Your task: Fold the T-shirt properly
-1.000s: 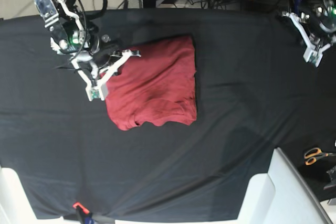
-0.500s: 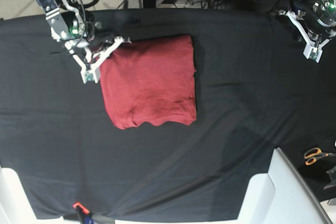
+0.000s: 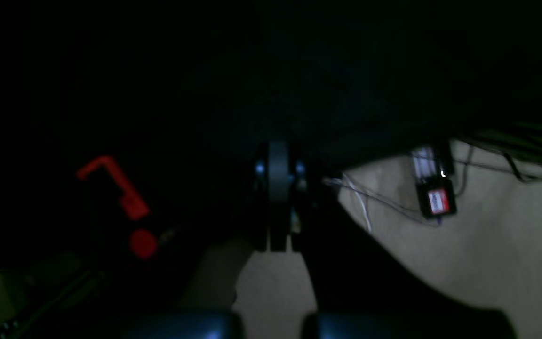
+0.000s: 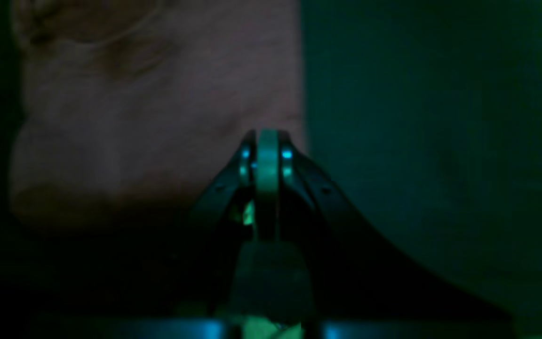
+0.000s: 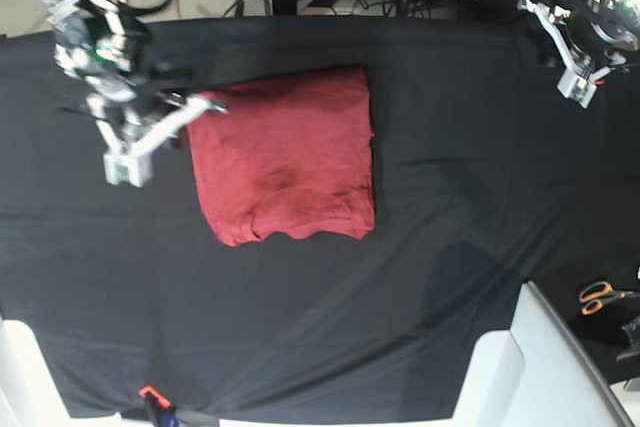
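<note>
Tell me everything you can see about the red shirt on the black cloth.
The dusty brick-red T-shirt of thin knit lies folded into a flat, roughly rectangular packet on the black cloth sheet, with a few soft wrinkles and a curved lower edge. No print shows. The right gripper, shut, sits at its upper corner; contact is unclear.

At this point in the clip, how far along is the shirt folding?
Done: the T-shirt lies as a compact, roughly rectangular folded block on the black cloth sheet, no sleeves sticking out. In hand: nothing; the right gripper is shut and empty beside the shirt's edge, the left gripper shut near the far corner. Left: probably nothing, perhaps smoothing the wavy near edge.
</note>
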You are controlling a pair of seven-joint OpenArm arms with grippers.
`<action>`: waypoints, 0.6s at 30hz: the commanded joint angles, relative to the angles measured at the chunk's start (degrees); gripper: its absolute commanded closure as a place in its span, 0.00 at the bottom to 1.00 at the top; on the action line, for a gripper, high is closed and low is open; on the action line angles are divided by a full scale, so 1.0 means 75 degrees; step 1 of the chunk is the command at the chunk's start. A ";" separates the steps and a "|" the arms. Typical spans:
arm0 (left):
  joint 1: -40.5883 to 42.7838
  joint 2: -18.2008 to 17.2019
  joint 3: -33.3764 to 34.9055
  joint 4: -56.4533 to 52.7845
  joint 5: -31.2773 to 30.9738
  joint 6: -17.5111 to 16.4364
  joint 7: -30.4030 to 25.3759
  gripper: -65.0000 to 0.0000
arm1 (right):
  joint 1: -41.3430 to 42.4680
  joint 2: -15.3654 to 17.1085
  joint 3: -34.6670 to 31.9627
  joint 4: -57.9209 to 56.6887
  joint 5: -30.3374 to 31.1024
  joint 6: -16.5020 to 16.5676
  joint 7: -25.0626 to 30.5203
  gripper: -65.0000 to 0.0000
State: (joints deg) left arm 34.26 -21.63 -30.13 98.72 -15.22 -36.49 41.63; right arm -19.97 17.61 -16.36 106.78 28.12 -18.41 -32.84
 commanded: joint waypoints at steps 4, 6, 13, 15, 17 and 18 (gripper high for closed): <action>0.0607 -0.0170 -0.0009 0.0077 -0.0016 -0.0239 -0.0844 1.00 | -0.0731 0.0249 0.1015 0.0151 -0.0004 0.0035 0.0118 1.00; 0.1064 -0.0170 -0.0009 -0.0063 0.0113 -0.0404 -0.1747 1.00 | -0.1106 0.0331 0.1578 0.0139 -0.0004 0.0035 0.0188 1.00; 0.1814 -0.0053 0.1315 -0.1763 0.2469 -0.0450 -0.4970 1.00 | -0.2431 0.1245 0.2340 -0.0037 -0.0297 0.0058 0.1571 1.00; 0.1814 0.0065 0.1585 -0.2513 0.2669 -0.0450 -0.5873 1.00 | -0.2771 0.1409 0.2316 -0.0295 -0.0883 0.0058 0.1982 1.00; 0.1814 0.0170 0.1749 -0.3369 0.2762 -0.0450 -0.6799 1.00 | -0.3099 0.1386 0.2386 -0.0635 -0.1481 0.0058 0.2181 1.00; 0.1826 0.0170 0.1796 -0.3720 0.2762 -0.0450 -0.7174 1.00 | -0.3298 0.1386 0.2386 -0.0775 -0.1692 0.0058 0.2193 1.00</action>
State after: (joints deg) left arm 46.98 -19.35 -16.19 70.06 5.82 -39.72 -11.99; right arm -44.03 27.46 1.28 100.18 15.33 -17.80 -17.23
